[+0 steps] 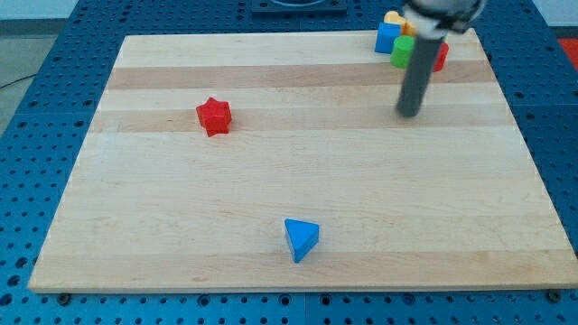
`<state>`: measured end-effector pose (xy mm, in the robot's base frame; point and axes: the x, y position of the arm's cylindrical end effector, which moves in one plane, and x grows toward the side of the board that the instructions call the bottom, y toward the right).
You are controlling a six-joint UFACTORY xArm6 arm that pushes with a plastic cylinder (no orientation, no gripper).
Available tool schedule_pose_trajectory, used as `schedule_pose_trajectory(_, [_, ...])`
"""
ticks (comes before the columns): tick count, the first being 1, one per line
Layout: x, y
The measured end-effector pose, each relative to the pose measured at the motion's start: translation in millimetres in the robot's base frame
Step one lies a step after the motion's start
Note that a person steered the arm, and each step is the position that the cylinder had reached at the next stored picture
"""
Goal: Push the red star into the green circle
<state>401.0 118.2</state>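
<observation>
The red star (214, 116) lies on the wooden board's left part. The green block (402, 51), its shape partly hidden by the rod, sits in a cluster near the view's top right. My tip (409, 113) rests on the board just below that cluster, far to the right of the red star and apart from it.
In the top-right cluster a blue block (388, 37), a yellow block (394, 17) and a red block (440, 56) crowd the green one. A blue triangle (300, 238) lies near the board's bottom edge. The wooden board (135, 226) rests on a blue perforated table.
</observation>
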Motion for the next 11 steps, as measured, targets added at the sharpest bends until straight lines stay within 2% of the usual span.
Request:
schedule_pose_trajectory(1, [46.0,-129.7])
schedule_pose_trajectory(2, [39.2,-296.9])
schedule_pose_trajectory(3, [6.3,-384.9])
schedule_pose_trajectory(4, [-13.1,-325.6])
schedule_pose_trajectory(7, [-7.5,-115.0])
schedule_pose_trajectory(9, [-6.8,-43.8])
schedule_pose_trajectory(10, [-21.2,-14.3])
schedule_pose_trajectory(11, [-57.4,-7.5])
